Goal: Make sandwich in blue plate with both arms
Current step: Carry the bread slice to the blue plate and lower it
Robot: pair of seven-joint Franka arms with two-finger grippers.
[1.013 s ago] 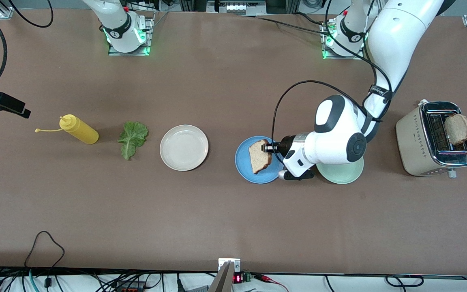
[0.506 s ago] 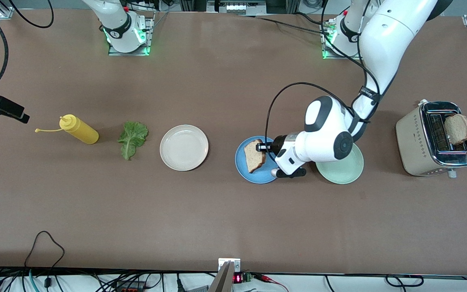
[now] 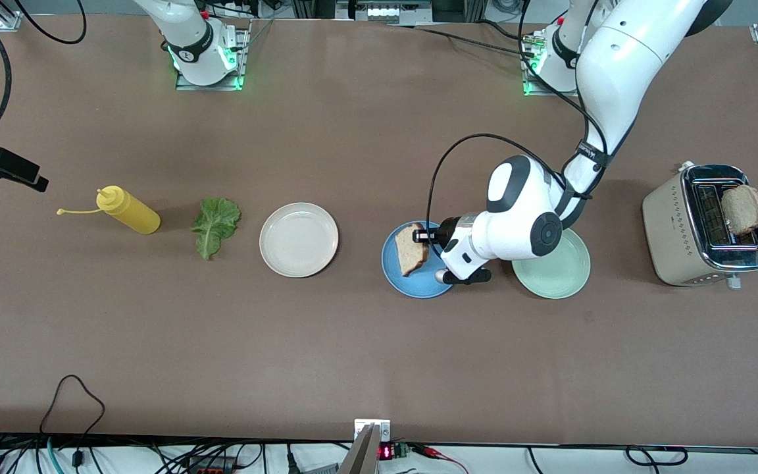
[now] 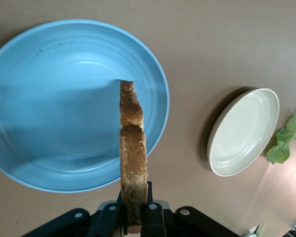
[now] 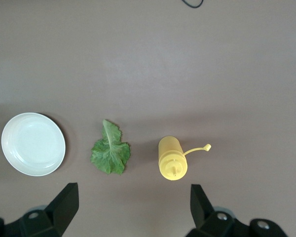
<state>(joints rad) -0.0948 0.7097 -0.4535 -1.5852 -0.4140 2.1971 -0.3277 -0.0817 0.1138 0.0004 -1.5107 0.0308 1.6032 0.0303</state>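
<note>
Glossy round cream-white plate (image 3: 299, 239) on brown surface (image 3: 353, 342). Yellow plastic squeeze bottle (image 3: 127, 210) standing toward right arm's end. Round pale mint-green plate (image 3: 560, 273), then beige metal toaster (image 3: 705, 225) holding a browned bread slice (image 3: 743, 209), toward left arm's end.

Quick count: three plates, so one blue plate (image 3: 418, 280), one cream plate (image 3: 299, 239), one mint plate (image 3: 560, 271). Two bread slices (image 3: 412, 249) (image 3: 742, 209), one lettuce leaf (image 3: 215, 224), one mustard bottle (image 3: 127, 210), one toaster (image 3: 705, 225).
</note>
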